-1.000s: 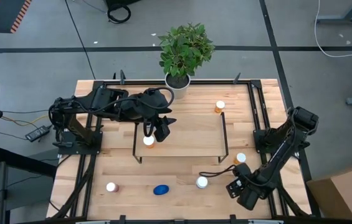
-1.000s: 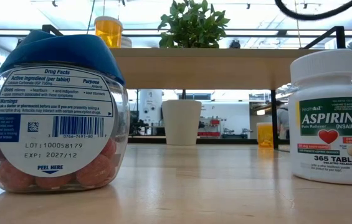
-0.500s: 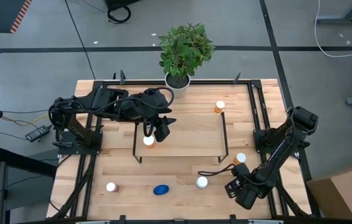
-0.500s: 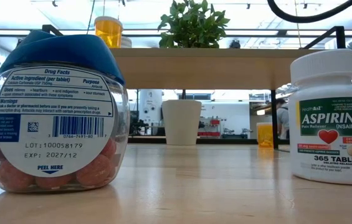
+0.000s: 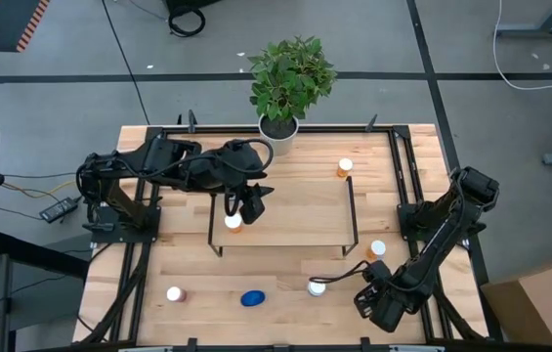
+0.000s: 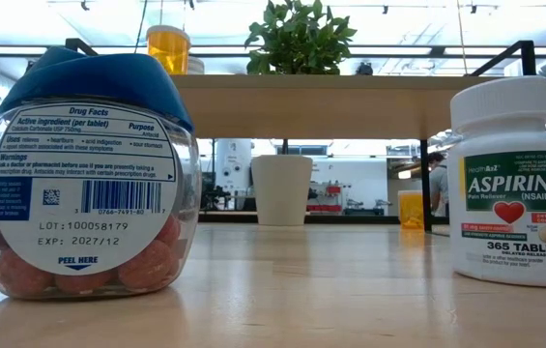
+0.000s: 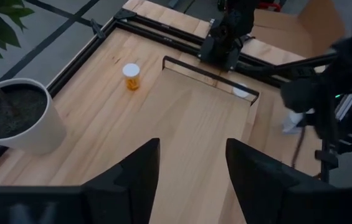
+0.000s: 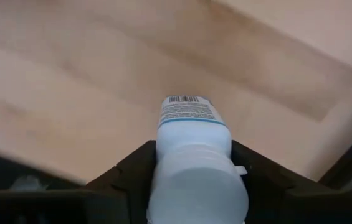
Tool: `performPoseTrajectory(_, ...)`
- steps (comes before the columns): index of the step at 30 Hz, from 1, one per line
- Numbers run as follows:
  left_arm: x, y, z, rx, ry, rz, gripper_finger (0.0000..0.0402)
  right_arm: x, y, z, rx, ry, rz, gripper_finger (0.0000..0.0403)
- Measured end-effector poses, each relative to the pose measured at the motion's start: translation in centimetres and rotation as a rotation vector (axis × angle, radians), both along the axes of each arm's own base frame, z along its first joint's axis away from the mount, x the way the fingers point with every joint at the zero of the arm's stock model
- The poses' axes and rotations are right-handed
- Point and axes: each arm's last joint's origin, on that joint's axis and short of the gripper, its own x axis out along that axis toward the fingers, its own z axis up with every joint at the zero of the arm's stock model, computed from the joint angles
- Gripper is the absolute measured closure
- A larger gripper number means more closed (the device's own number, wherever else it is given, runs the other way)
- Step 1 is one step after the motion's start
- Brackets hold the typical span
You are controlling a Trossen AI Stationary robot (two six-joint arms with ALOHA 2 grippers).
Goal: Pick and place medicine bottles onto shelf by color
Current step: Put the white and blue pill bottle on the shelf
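My right gripper (image 5: 380, 298) is closed on a white bottle near the table's front right. Its fingers stand on either side of the bottle (image 5: 316, 287), which is lifted off the table (image 6: 512, 184). My left gripper (image 5: 249, 202) is open and empty above the light-wood shelf (image 5: 290, 210). It is just beside an orange bottle (image 5: 233, 223) that stands on the shelf's left part. Other bottles stand on the table: an orange one at the far right (image 5: 344, 167), one right of the shelf (image 5: 378, 248), a white-capped one (image 5: 174, 293), and the blue oval one (image 5: 252, 298) at the front. My right gripper has one finger (image 8: 139, 163) on each side of the white bottle's body just below the cap (image 8: 194, 134), and looks down on the cap. The fingers grip it. The bottle is held off the table.
A white plant pot (image 5: 278, 127) stands at the table's far edge behind the shelf. Black rails (image 5: 353, 210) bound the shelf's sides. Black frame bars (image 5: 407, 166) run along the table's edges. The shelf top right of the orange bottle is bare wood.
My right gripper has closed on the white bottle and begun to lift it, and its fingers now stand on either side of the bottle and partly cover the cap. The bottle has risen with the gripper.
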Motion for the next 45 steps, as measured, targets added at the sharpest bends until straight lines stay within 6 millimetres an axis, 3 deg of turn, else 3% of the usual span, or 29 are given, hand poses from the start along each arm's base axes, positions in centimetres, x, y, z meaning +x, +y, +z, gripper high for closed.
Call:
performPoseTrajectory(5, -0.2, -0.2, -0.2, 0.003, 0.021, -0.007, 0.0209, 1.1, 0.9, 3.5, 0.072, -0.061, 0.051, 0.0213)
performPoseTrajectory(9, -0.1, -0.2, -0.1, 0.002, 0.02, -0.006, 0.0213, 2.4, 0.2, 7.3, 0.059, -0.078, 0.114, 0.0218)
performPoseTrajectory(13, -0.1, -0.2, -0.1, 0.003, 0.019, -0.006, 0.0212, 4.2, -2.3, 11.9, 0.024, -0.096, 0.232, 0.0215)
performPoseTrajectory(17, -0.1, -0.2, -0.1, 0.003, 0.019, -0.007, 0.0213, 5.8, -6.1, 15.8, -0.047, -0.129, 0.316, 0.0217)
performPoseTrajectory(21, -0.1, -0.2, -0.1, 0.003, 0.019, -0.006, 0.0216, 7.5, -9.9, 18.3, -0.122, -0.201, 0.367, 0.0217)
performPoseTrajectory(28, -0.3, -0.2, -0.3, 0.006, 0.039, -0.007, 0.0212, 9.9, -16.0, 18.8, -0.201, -0.216, 0.415, 0.0218)
performPoseTrajectory(37, -0.5, -0.6, -0.4, 0.01, 0.06, -0.023, 0.0218, 11.6, -23.9, 18.2, -0.294, -0.166, 0.366, 0.0218)
performPoseTrajectory(41, -0.5, -0.6, -0.4, 0.036, 0.068, -0.044, 0.0215, 12.1, -25.8, 17.6, -0.276, -0.14, 0.369, 0.0214)
performPoseTrajectory(45, -0.5, -0.5, -0.4, 0.057, 0.075, -0.057, 0.0215, 12.5, -26.0, 17.0, -0.251, -0.118, 0.388, 0.0212)
